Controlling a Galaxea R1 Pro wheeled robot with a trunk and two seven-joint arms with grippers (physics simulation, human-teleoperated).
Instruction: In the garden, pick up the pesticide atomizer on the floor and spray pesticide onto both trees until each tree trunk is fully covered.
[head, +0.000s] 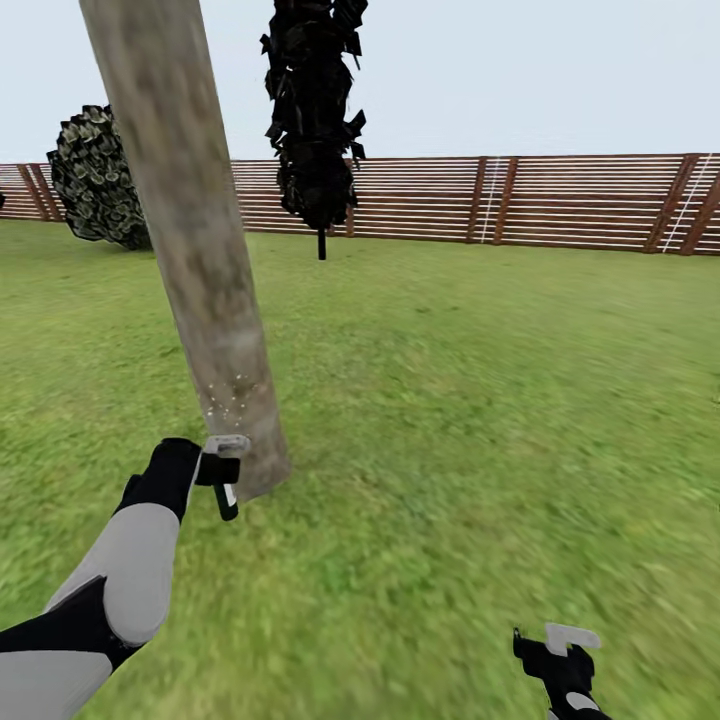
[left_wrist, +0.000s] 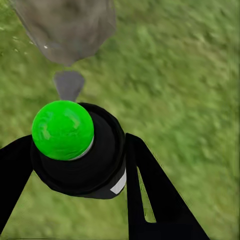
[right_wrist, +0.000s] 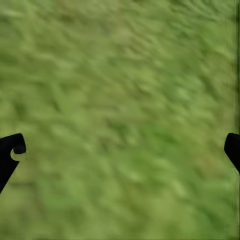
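Spraying the first trunk is the step I judge to be in hand, out on the wide lawn (head: 480, 400), a soft mottled green ringed at the far side by a brown slatted fence (head: 560, 200). The tree trunk (head: 200, 250) rises near left, a thick pale grey-beige column with blotchy patches, narrowing toward its base in my view; a scatter of pale specks shows low on the bark, perhaps spray. Behind it stand a black cone-shaped tree (head: 315, 120) and, far left, a rounded shrub (head: 95, 175). My left gripper (head: 222, 470) sits just beside the trunk's foot, its fingers (left_wrist: 155, 195) pinching the pesticide atomizer (left_wrist: 80, 150), a squat black cylinder with a glossy green ball cap, its grey nozzle aimed at the bark. My right gripper (head: 560, 655) hangs low at the near right over bare grass, its fingers (right_wrist: 11, 150) spread wide and empty. Coverage looks slight, so I reckon the next move calls for sweeping the nozzle up and around the trunk, then driving on to the second tree.
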